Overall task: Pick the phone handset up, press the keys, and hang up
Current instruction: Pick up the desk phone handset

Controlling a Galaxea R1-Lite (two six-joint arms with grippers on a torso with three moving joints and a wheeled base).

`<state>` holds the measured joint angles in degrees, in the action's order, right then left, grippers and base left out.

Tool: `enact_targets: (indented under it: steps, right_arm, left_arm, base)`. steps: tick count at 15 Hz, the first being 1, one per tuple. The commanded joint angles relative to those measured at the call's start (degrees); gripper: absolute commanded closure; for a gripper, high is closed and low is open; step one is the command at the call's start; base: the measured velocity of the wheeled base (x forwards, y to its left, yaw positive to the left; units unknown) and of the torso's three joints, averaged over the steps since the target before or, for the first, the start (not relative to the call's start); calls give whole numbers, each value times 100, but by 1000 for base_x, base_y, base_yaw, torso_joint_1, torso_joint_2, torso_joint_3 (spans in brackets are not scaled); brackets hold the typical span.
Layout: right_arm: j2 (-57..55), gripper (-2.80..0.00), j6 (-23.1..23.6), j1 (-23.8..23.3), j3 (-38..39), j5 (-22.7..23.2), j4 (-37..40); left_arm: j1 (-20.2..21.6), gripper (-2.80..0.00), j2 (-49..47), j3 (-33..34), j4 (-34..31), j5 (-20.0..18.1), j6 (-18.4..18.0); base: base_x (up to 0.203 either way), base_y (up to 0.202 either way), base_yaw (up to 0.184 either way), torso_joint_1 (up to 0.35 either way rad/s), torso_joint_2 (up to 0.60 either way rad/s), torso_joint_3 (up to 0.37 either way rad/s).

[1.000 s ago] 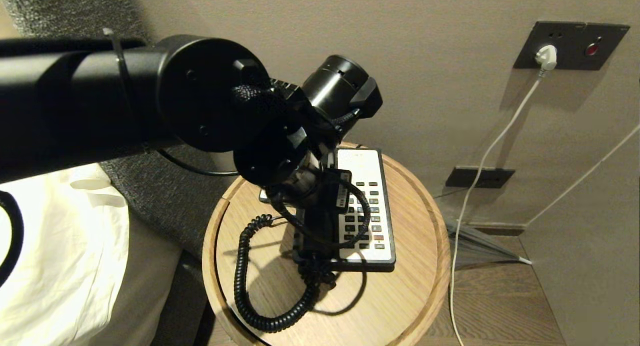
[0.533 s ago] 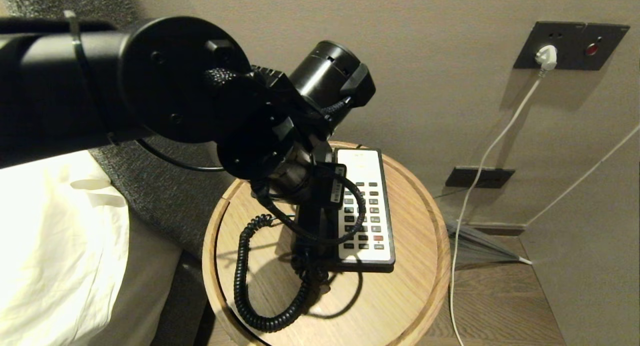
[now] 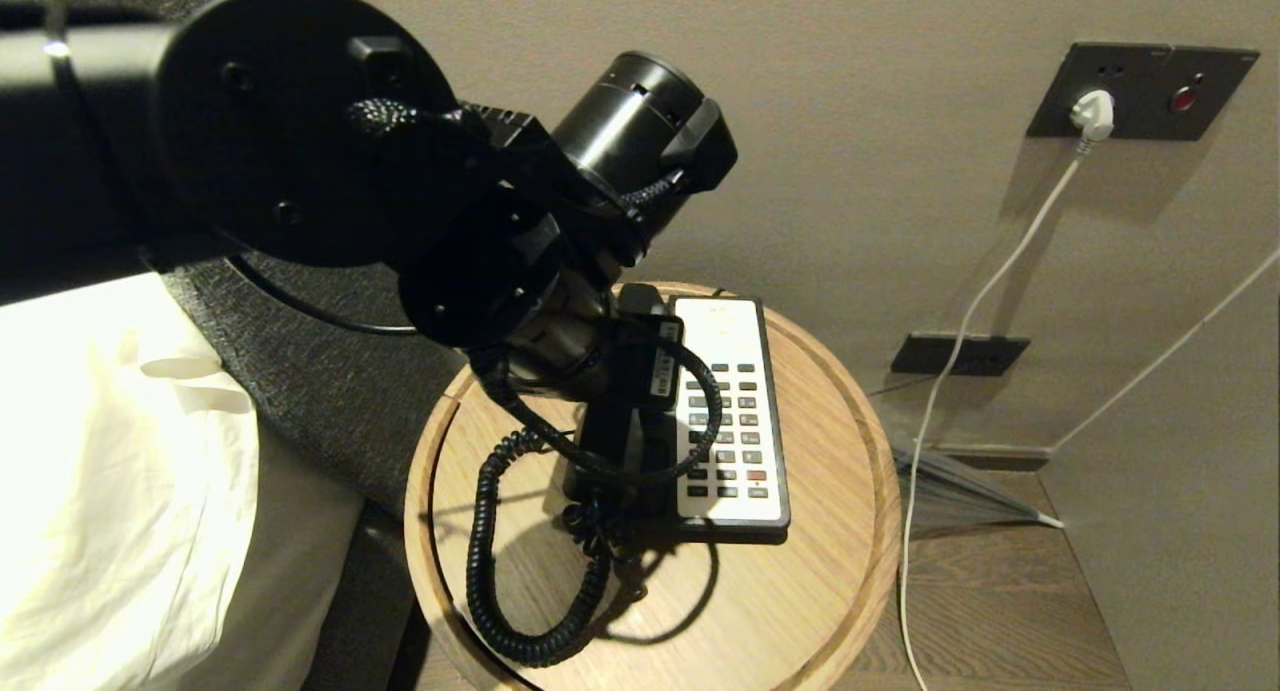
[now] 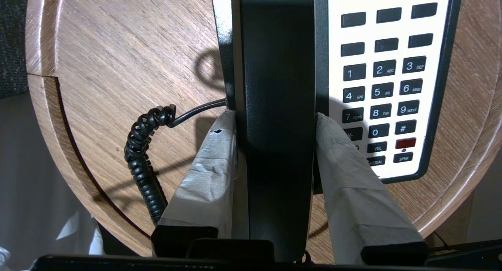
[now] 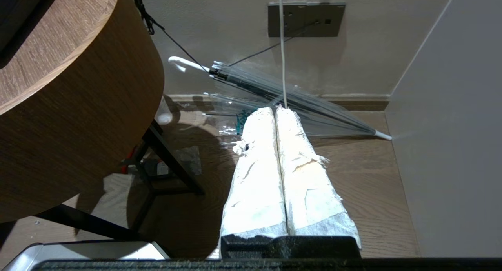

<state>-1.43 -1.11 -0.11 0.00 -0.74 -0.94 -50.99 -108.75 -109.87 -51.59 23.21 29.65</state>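
The coiled cord (image 3: 500, 561) loops on the round wooden table (image 3: 800, 611), just left of the phone base (image 3: 740, 516). Over the base's left side, the left gripper (image 4: 275, 120) clamps the phone handset (image 4: 276, 86), one taped finger pressed on each flank, the receiver lying lengthwise beside the keys (image 4: 382, 90). Right of the handset the keys sit untouched on the white faceplate. Down beside the table, away from the base, the right gripper (image 5: 276, 110) hangs parked, fingers pressed together.
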Motion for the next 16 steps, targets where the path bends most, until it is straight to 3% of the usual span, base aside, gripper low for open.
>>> enact_targets:
  steps: [1, 16]
  right_arm:
    - [2, 0, -4, 2, 9, 4, -3]
    - [2, 0, -4, 2, 9, 4, -3]
  left_arm:
    - [-30, 0, 103, 1, -26, 72, 24]
    - [-33, 0, 528, 30, -73, 79, 214]
  base:
    - [0, 0, 0, 0, 0, 0]
    - [0, 0, 0, 0, 0, 0]
